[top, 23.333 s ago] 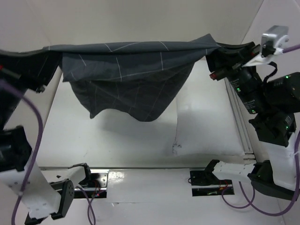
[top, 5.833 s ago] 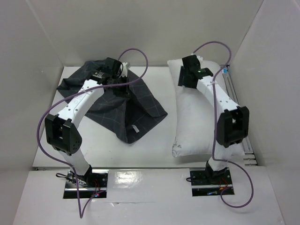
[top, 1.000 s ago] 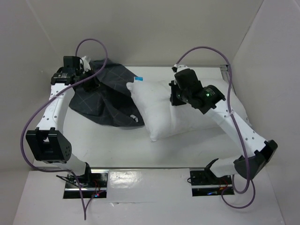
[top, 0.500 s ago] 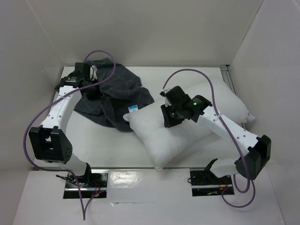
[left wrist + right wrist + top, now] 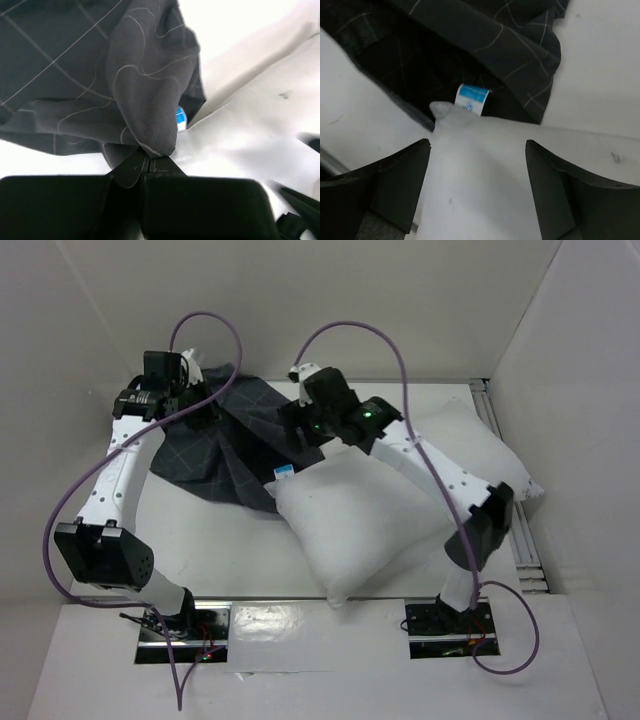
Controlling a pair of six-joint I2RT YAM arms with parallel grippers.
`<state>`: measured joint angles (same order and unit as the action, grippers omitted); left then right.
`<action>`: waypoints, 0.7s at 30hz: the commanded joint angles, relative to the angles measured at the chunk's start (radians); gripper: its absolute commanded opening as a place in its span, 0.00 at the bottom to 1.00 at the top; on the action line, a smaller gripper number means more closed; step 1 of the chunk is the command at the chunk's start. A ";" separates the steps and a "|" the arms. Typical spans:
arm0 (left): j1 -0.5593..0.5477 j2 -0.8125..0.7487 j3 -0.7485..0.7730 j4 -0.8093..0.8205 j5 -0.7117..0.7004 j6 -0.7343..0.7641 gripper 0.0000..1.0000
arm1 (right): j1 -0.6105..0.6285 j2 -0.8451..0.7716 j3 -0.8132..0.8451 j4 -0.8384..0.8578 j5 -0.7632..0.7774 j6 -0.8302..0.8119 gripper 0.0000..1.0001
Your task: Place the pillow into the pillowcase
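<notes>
The white pillow [image 5: 380, 515] lies slantwise across the middle and right of the table. Its far-left corner, with a blue label [image 5: 284, 472], touches the dark grid-patterned pillowcase [image 5: 235, 445] heaped at the back left. My left gripper [image 5: 195, 408] is shut on the pillowcase's hem [image 5: 150, 150], and the cloth [image 5: 95, 70] hangs bunched in front of it. My right gripper [image 5: 477, 144] is open just above the pillow's corner [image 5: 480, 185], its fingers [image 5: 402, 182] apart on either side and holding nothing. Beyond that corner are the label [image 5: 472, 97] and the pillowcase [image 5: 485, 40].
White walls close in the table at the back and both sides. An aluminium rail [image 5: 527, 555] runs along the right edge. Purple cables [image 5: 385, 335] loop above both arms. Bare table [image 5: 215, 550] shows at the near left.
My right gripper has opened, let go of the pillow and moved back and left to the pillow's corner by the pillowcase. The left gripper keeps its hold, shifted slightly back and left.
</notes>
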<state>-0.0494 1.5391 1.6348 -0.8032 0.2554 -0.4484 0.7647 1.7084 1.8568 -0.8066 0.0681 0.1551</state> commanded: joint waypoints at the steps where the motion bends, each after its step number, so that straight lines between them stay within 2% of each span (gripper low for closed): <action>1: -0.006 0.001 0.060 0.029 0.076 -0.004 0.00 | 0.030 0.141 -0.021 0.200 0.051 -0.046 0.86; 5: -0.006 0.001 0.060 0.059 0.096 -0.023 0.00 | 0.085 0.197 -0.135 0.464 0.177 -0.055 0.88; 6: -0.015 0.001 0.060 0.059 0.096 -0.033 0.00 | 0.097 0.197 -0.181 0.619 0.186 -0.068 0.88; 7: -0.015 0.001 0.060 0.068 0.096 -0.033 0.00 | 0.097 0.197 -0.265 0.686 0.202 -0.068 0.89; 10: -0.015 0.010 0.060 0.068 0.096 -0.033 0.00 | 0.110 0.232 -0.323 0.834 0.251 -0.077 0.89; 14: -0.015 0.010 0.060 0.068 0.096 -0.033 0.00 | 0.120 0.306 -0.324 0.883 0.369 -0.063 0.89; 15: -0.015 0.010 0.060 0.068 0.096 -0.033 0.00 | 0.120 0.321 -0.324 0.902 0.466 -0.031 0.88; 17: -0.015 0.000 0.060 0.068 0.096 -0.033 0.00 | 0.120 0.341 -0.338 0.978 0.537 -0.031 0.83; 21: -0.015 0.000 0.037 0.068 0.085 -0.033 0.00 | 0.108 0.393 -0.315 1.049 0.616 -0.011 0.68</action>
<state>-0.0616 1.5505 1.6630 -0.7769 0.3267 -0.4767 0.8799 2.0678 1.5143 0.0814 0.5270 0.1150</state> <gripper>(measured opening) 0.037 0.704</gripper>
